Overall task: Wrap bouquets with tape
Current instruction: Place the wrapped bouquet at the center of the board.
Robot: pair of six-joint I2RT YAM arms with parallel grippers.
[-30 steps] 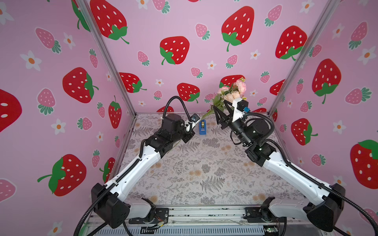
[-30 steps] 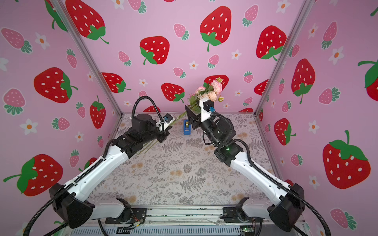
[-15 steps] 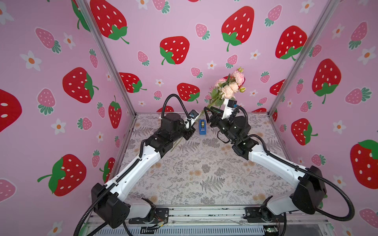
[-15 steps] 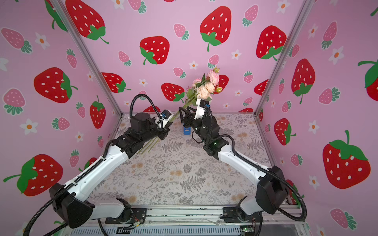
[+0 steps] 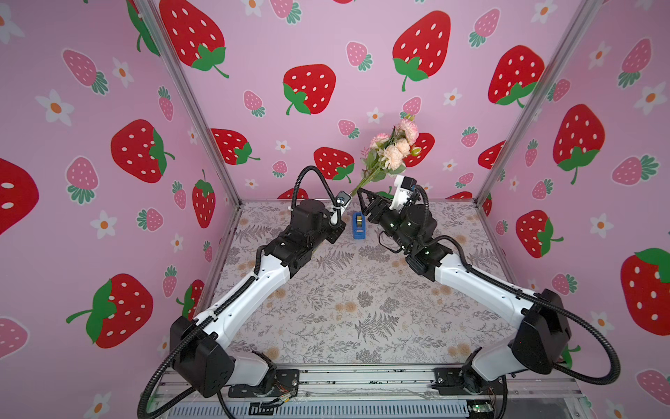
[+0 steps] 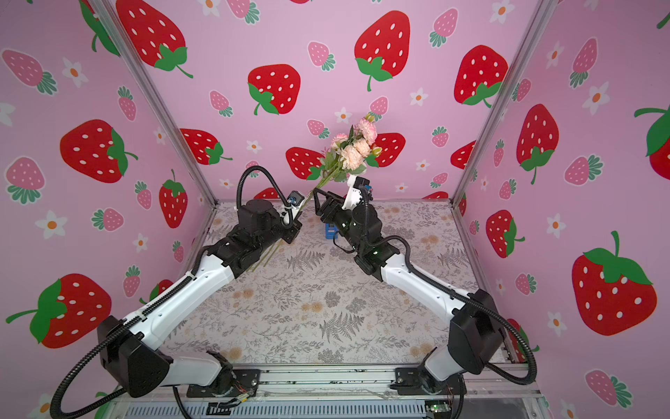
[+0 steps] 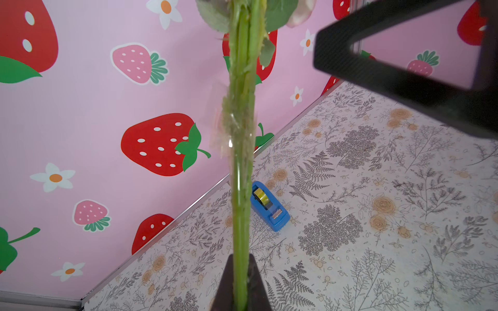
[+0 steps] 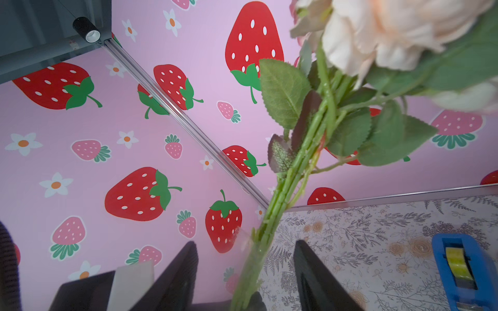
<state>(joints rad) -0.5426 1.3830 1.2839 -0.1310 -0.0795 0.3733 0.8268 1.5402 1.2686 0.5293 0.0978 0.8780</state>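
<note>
Left pincer (image 7: 240, 280): clenched on the bouquet (image 5: 386, 159), gripping low on the bunched green stems. The left wrist view shows the stems running straight out from between its two dark fingers.

Bouquet: held in the air over the back of the surface (image 5: 362, 308), tilted. The pink and cream blooms sit high against the back wall. In a top view the bare stem ends (image 6: 264, 259) stick out below the left arm, close over the surface.

Clear strip (image 7: 225, 121): a glossy film lies round the stems partway up, with a loose flap standing off to one side.

Right pincer (image 8: 244, 247): released. Its two black fingers (image 8: 183, 269) stand either side of the stems with a gap on both sides, touching nothing. It sits higher up the stems than the left pincer's grip, about level with the clear strip.

Tape dispenser (image 5: 359, 225): blue, with a yellowish roll, standing on the surface near the back wall. In both top views it lies between the two wrists, below the bouquet and apart from both pincers.
</note>
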